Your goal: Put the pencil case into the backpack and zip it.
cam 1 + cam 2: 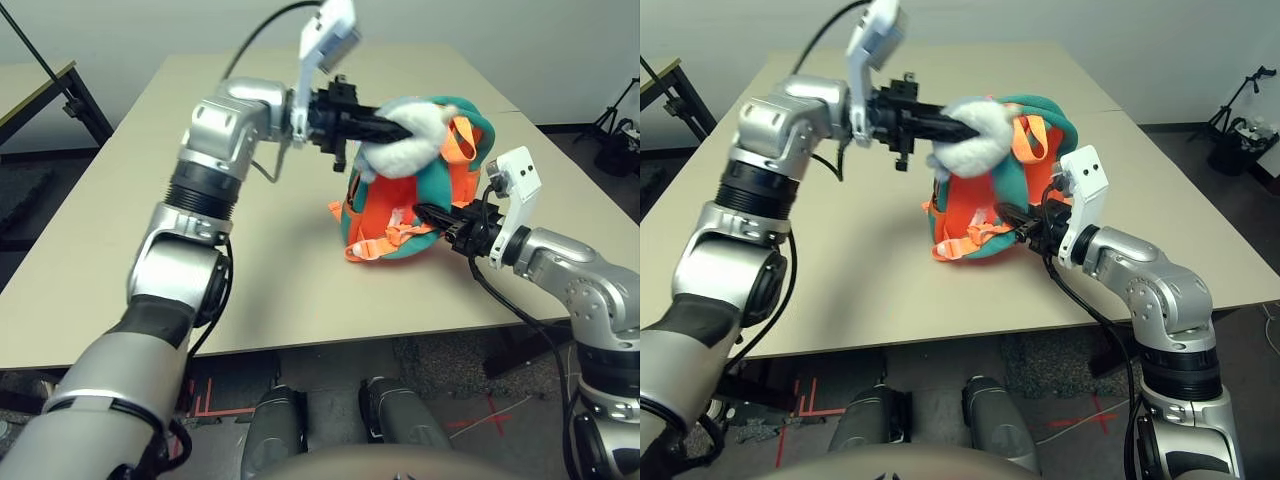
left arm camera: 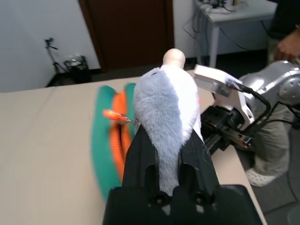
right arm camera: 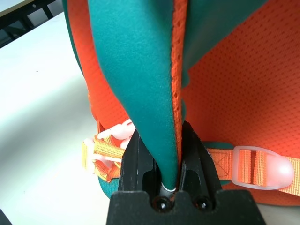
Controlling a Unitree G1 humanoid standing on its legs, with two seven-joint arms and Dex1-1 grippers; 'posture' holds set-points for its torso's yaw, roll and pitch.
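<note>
Backpack (image 1: 440,190) pinched by right pincer, left (image 1: 400,128) on plush toy (image 1: 410,145).

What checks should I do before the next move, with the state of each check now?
1. Left hand closed on the plush toy: ok.
2. Right hand closed on the teal trim of the backpack: ok.
3. Backpack resting on the table: ok.
4. Pencil case already inside the backpack: cannot tell.
5. Zipper closed: cannot tell.
6. Straps away from both hands: not ok, they lie against the right hand's fingers.
</note>
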